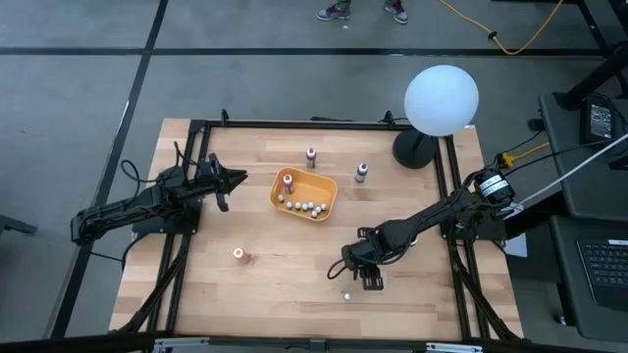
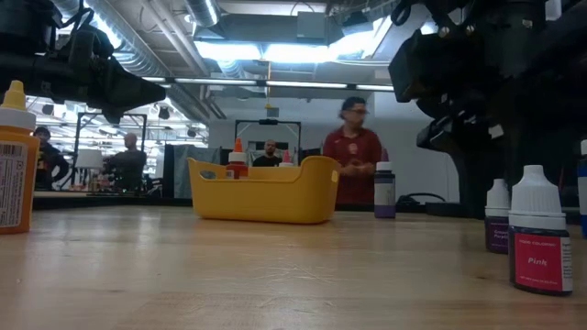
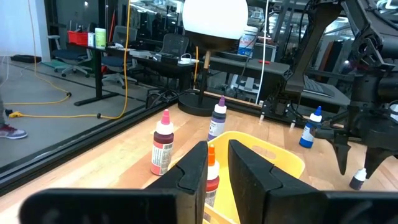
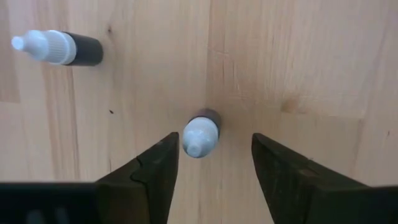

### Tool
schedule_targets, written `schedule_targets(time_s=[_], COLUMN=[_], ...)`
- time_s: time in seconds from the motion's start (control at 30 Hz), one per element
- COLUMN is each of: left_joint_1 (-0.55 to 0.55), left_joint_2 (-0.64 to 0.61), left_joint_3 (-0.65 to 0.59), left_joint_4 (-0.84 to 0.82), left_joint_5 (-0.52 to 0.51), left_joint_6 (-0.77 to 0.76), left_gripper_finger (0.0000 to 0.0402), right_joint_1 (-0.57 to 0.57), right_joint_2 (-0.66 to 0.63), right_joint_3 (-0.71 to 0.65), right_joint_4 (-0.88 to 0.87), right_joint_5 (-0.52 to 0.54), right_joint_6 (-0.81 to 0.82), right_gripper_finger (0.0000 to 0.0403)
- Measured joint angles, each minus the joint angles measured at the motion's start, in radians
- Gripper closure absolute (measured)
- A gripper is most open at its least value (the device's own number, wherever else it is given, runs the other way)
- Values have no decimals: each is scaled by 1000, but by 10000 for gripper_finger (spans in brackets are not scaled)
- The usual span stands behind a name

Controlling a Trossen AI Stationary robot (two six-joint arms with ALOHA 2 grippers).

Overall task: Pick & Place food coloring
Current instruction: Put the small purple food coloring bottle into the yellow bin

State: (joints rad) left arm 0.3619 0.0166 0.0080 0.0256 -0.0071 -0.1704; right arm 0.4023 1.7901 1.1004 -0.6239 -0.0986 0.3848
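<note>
Small food coloring bottles stand upright on the wooden table. One white-capped bottle [image 4: 200, 135] stands between the fingers of my right gripper [image 4: 214, 155], which points down over it, open, not touching it. Another white-capped bottle [image 4: 59, 48] stands close by. A pink-labelled bottle [image 2: 538, 240] and one behind it [image 2: 497, 227] show at the near right. The orange tray [image 1: 324, 206] holds several bottles. My left gripper [image 1: 231, 179] waits level at the table's left, its fingers [image 3: 193, 171] a narrow gap apart, holding nothing.
Loose bottles stand beyond the tray: a maroon-topped one [image 1: 311, 156] and a purple one [image 1: 361, 173]. An orange-topped one [image 1: 238, 255] stands near the front left. A white globe lamp [image 1: 441, 99] stands at the far right corner. People show in the room beyond.
</note>
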Motion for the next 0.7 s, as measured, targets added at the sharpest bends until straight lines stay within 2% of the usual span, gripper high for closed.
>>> schedule_targets(time_s=[0.43, 0.7], left_joint_1=[0, 0], left_joint_2=[0, 0], left_joint_3=[0, 0], left_joint_4=[0, 0], left_joint_5=[0, 0], left_joint_6=[0, 0], left_gripper_finger=[343, 342], right_joint_1=[0, 0], right_joint_2=[0, 0], right_joint_3=[0, 0], right_joint_4=[14, 24], right_joint_5=[-2, -6], right_joint_6=[-13, -29], right_gripper_finger=[297, 302])
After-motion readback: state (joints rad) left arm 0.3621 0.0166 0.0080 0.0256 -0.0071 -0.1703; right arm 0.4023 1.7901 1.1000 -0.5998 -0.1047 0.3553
